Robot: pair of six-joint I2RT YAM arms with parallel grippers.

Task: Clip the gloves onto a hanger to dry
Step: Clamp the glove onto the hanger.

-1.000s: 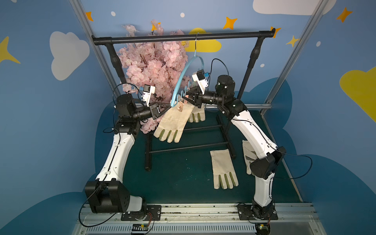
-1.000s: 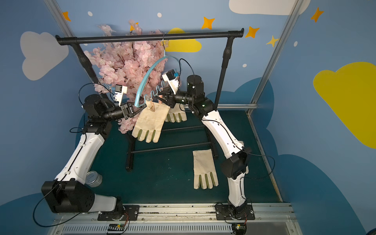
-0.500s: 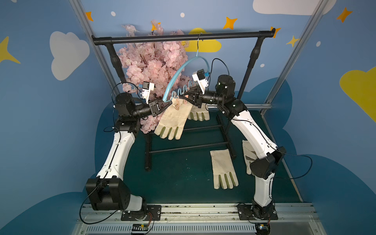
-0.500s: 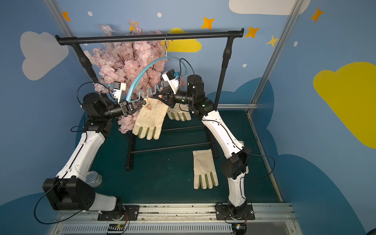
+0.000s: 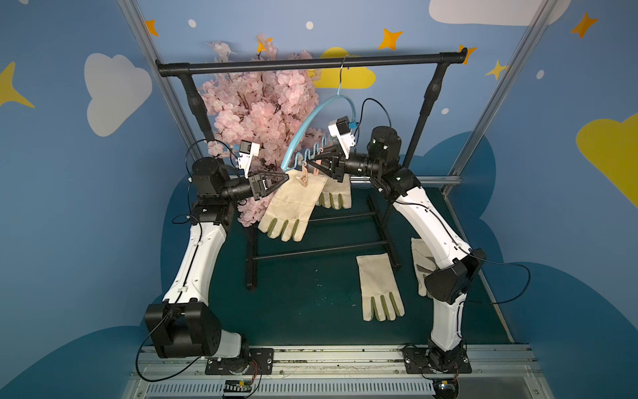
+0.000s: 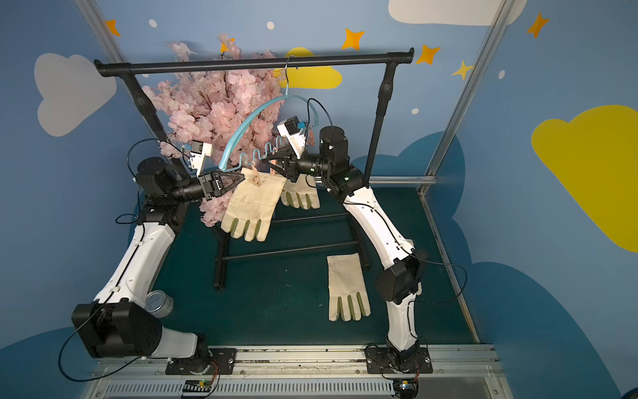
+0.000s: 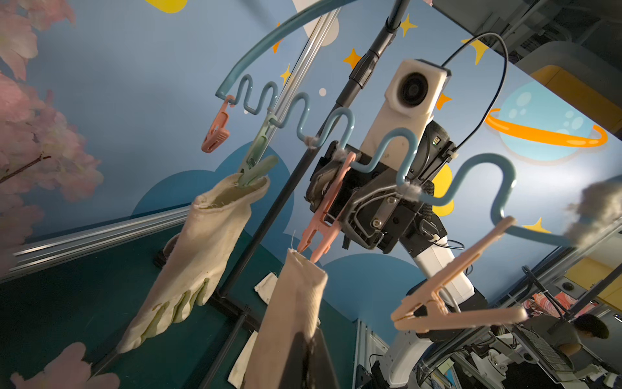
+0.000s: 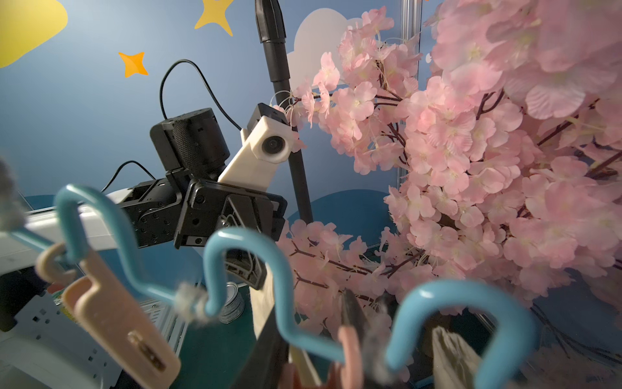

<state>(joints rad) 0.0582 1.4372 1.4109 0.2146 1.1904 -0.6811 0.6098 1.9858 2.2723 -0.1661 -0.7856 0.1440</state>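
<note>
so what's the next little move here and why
Probably raise the left fingers a touch, pushing the glove cuff deeper into the pink peg. The right fingers are squeezing that peg open, but in the left wrist view its tips only just meet the cuff's edge, so releasing now might miss.

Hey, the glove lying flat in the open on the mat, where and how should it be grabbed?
Probably the cuff, from straight above. The glove lies flat on the mat with its cuff toward the rack, so that wide, straight hem is the easiest edge to pinch, and it is the end that gets clipped.
</note>
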